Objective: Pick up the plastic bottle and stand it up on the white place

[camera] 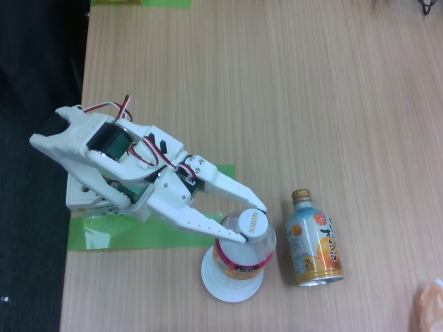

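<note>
The plastic bottle stands upright on the white place, a small round plate near the table's front edge in the fixed view. I look down on its white cap and the pink-red label band below it. My gripper reaches in from the left, and its two white fingers sit close on either side of the cap, shut on the bottle's top. The bottle's lower body shows below its shoulder.
A short metal bottle-can with an orange and light-blue label lies just right of the bottle. Green tape marks the table by the arm's base, with another strip at the top edge. The table's left edge drops to dark floor.
</note>
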{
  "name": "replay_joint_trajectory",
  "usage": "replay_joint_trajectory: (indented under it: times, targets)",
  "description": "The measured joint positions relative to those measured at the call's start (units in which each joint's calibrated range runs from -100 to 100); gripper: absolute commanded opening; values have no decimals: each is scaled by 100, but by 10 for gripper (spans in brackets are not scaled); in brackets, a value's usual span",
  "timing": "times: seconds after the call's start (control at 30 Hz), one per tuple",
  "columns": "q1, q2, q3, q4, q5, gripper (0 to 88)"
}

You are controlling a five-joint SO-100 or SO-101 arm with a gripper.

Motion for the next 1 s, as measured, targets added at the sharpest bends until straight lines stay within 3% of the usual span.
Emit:
replay_joint_trajectory:
  times: [1.0]
  targets:
    - [0, -109, 407, -59, 0, 151]
